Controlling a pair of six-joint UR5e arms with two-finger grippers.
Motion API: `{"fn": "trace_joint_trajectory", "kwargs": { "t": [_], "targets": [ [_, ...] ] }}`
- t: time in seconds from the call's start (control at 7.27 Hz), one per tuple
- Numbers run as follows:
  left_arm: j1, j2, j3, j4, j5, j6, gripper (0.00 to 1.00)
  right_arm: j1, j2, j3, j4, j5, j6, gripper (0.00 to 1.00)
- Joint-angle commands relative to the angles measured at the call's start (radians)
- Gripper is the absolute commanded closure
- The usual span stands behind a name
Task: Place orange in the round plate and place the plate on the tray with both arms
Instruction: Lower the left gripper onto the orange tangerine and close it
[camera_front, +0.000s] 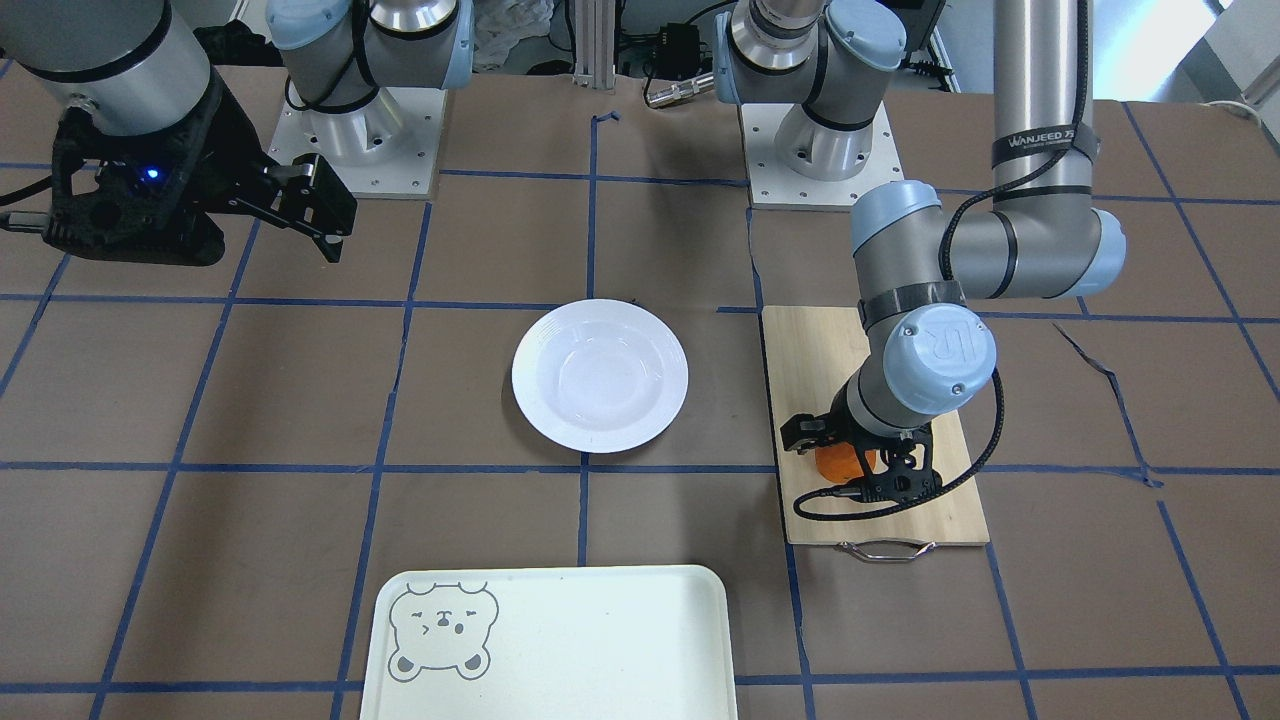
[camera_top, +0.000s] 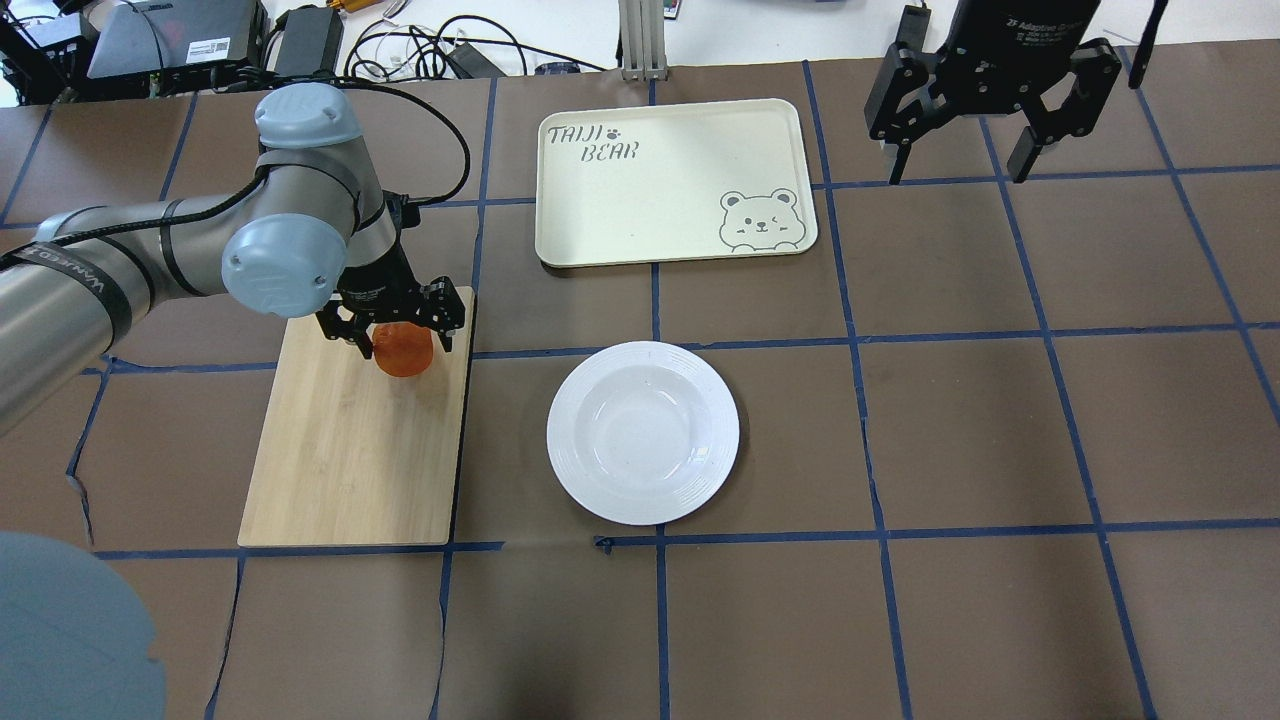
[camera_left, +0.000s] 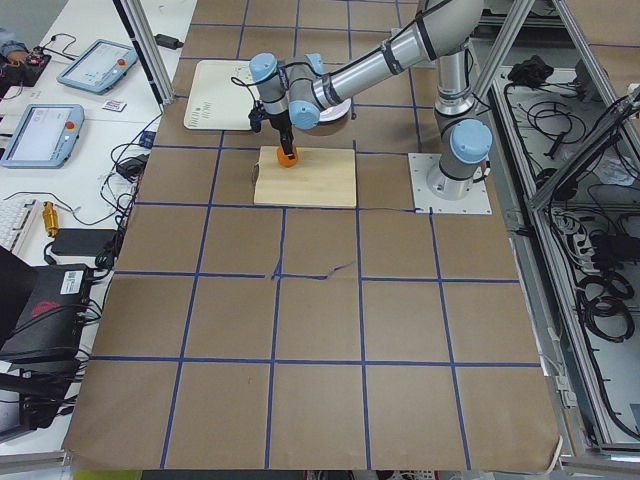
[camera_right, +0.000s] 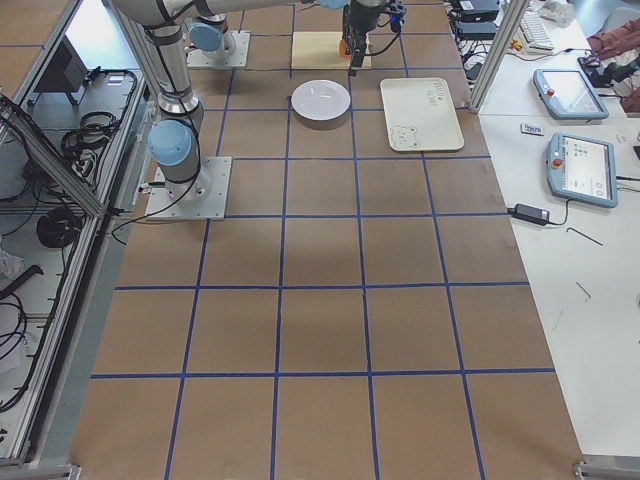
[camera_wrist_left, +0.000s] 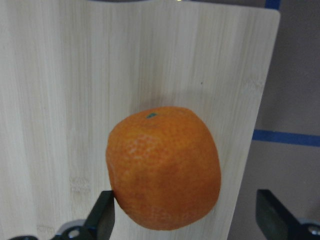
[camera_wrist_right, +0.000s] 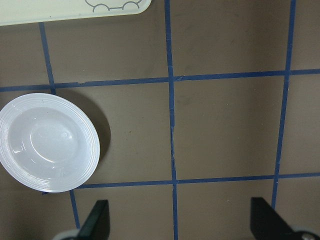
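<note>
The orange rests on a bamboo cutting board on the robot's left side of the table. My left gripper is lowered over it, open, with a finger on each side. In the left wrist view one finger touches the orange and the other stands apart from it. The white round plate lies empty at the table's middle. The cream tray with a bear face lies beyond it, also empty. My right gripper hangs open high over the far right, holding nothing.
The table top is brown paper with a blue tape grid. The cutting board's metal handle points toward the operators' side. Both arm bases stand at the robot's edge. Cables and gear lie beyond the far edge.
</note>
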Motion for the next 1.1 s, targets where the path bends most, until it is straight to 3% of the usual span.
{"fn": "trace_joint_trajectory", "kwargs": {
  "t": [0.0,0.28,0.41,0.69,0.96],
  "targets": [
    [0.001,-0.027,0.004,0.025,0.027,0.004,0.12,0.001,0.000,-0.001,-0.003,0.004,0.000,0.00],
    [0.001,-0.026,0.007,0.025,0.024,0.015,0.63,0.001,0.000,-0.002,-0.004,0.013,0.000,0.00],
    [-0.001,-0.009,0.009,0.023,0.019,0.014,0.76,0.001,0.000,-0.001,-0.003,0.012,0.000,0.00],
    [-0.065,0.060,0.021,-0.059,-0.035,0.014,0.76,0.001,0.000,-0.002,-0.003,0.013,0.000,0.00],
    [-0.244,0.105,0.009,-0.072,-0.108,-0.002,0.76,0.001,0.000,-0.001,-0.001,0.004,-0.009,0.00]
  ]
}}
